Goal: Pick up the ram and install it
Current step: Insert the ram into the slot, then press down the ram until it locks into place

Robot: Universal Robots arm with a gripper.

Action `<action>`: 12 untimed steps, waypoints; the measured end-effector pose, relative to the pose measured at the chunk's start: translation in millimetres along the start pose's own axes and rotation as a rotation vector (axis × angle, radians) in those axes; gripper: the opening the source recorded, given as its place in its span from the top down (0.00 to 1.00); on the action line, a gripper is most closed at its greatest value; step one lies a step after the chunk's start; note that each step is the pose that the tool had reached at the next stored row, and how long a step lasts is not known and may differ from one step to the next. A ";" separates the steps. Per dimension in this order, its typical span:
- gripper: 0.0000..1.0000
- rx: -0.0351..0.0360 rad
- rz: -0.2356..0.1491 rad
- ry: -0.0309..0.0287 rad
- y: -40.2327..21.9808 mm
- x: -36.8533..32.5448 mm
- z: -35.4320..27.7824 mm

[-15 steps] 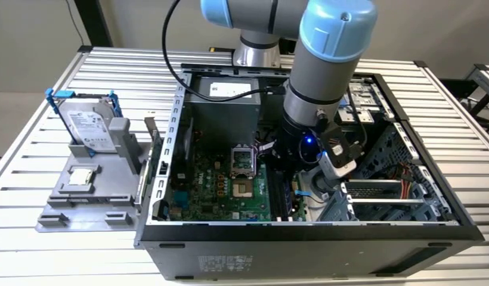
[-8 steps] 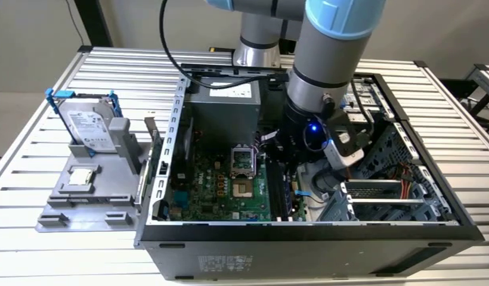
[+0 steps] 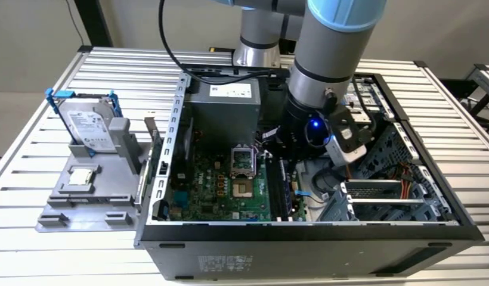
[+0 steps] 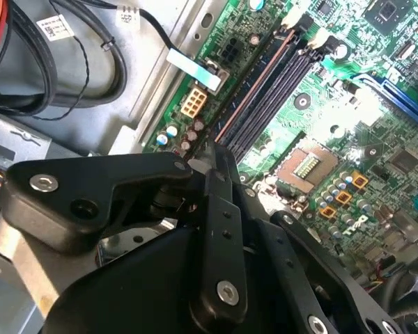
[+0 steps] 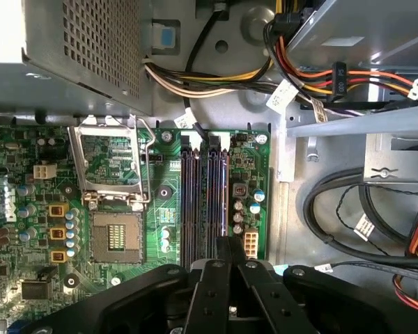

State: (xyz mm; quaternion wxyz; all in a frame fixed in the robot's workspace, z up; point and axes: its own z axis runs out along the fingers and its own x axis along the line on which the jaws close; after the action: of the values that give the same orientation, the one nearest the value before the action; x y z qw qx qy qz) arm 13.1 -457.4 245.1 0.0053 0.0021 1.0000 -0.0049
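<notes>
Gripper [image 5: 230,245] narrow, tips seemingly pinching the ram [image 4: 254,87] at the slots [image 5: 205,202].
Stands low inside the case [image 3: 308,232], ram edge-on along the outer slot, apparently entering or seated; full latching not confirmable, release still left. White cable tags [image 5: 281,94] beyond, print unreadable. Farther off, holder [image 3: 85,202] on bench with drive [image 3: 89,125].

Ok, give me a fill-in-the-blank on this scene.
1. The gripper hangs over the dark slots on the green ____.
2. The hard drive has ____ brackets.
3. The hard drive stands ____ the case.
Missing: motherboard; blue; outside.
</notes>
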 end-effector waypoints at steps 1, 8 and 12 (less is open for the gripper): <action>1.00 0.0000 0.000 0.0001 0.0 0.0 -0.1; 1.00 -0.0002 0.000 0.0000 0.0 0.0 -0.9; 1.00 -0.0007 0.000 0.0001 -0.2 0.0 -1.4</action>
State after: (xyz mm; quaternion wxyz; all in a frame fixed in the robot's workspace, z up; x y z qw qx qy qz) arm 13.1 -457.5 246.5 0.0053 0.0021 1.0000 -0.0045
